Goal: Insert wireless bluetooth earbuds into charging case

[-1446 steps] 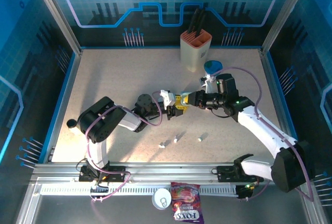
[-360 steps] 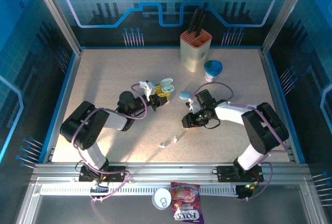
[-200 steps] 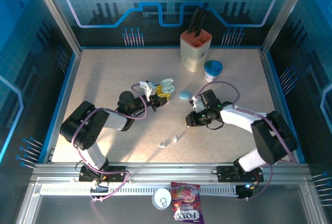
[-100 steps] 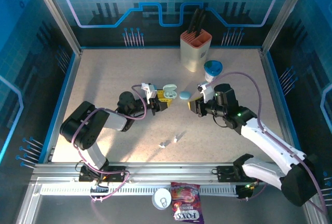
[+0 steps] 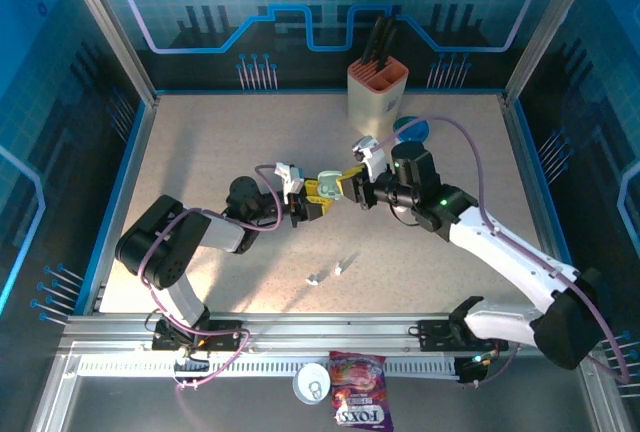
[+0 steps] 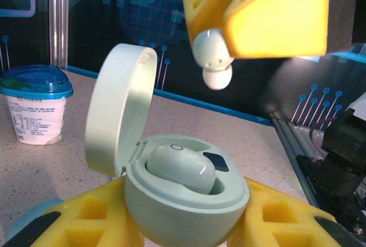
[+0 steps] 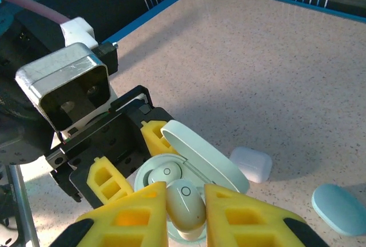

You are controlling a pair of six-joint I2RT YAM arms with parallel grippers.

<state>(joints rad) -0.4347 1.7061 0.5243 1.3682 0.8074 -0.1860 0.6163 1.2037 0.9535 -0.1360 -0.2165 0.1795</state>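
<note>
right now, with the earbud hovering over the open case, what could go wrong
The earbud is pinched only by its upper end in the right hand, so it could slip out. The case in the left hand already holds one bud; a misaligned descent could strike it or the raised lid.

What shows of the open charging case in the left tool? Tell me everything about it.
The charging case is a round, glossy, pale green plastic shell. Its hinged lid stands open and upright. One matching earbud lies seated inside. The left tool clamps the base between yellow pads. A second earbud, held in the right tool, hangs just over it, not touching.
</note>
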